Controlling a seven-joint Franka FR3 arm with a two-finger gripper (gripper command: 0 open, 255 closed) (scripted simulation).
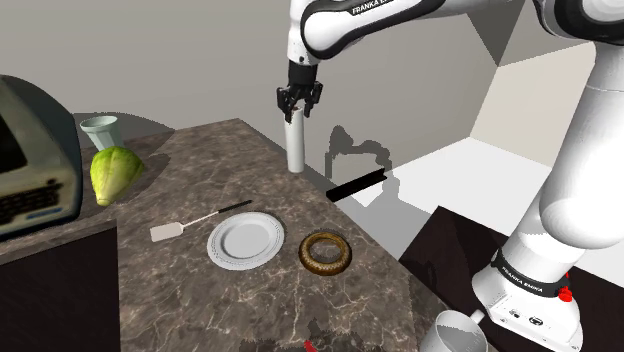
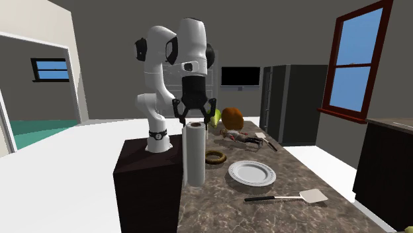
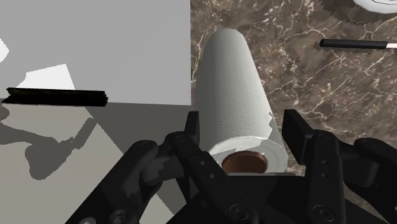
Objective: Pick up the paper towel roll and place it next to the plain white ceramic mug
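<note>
Fingers [image 3: 299,137] open, straddling the top of the upright paper towel roll [image 3: 232,95] at the counter [image 3: 299,70] edge; no contact evident.

Home kitchen w/ stone countertop [image 1: 200,300], fridge [image 2: 294,102], plate [image 1: 244,241] & spatula [image 1: 168,232].

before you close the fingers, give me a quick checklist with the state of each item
1. Paper towel roll upright on the counter: ok.
2. Gripper centred over the roll's top, a finger on each side: ok.
3. Fingers clamped on the roll: not ok, open.
4. White mug located, beside the stand: ok.
5. Free spot next to the mug: cannot tell, cut off by the picture's edge.
</note>
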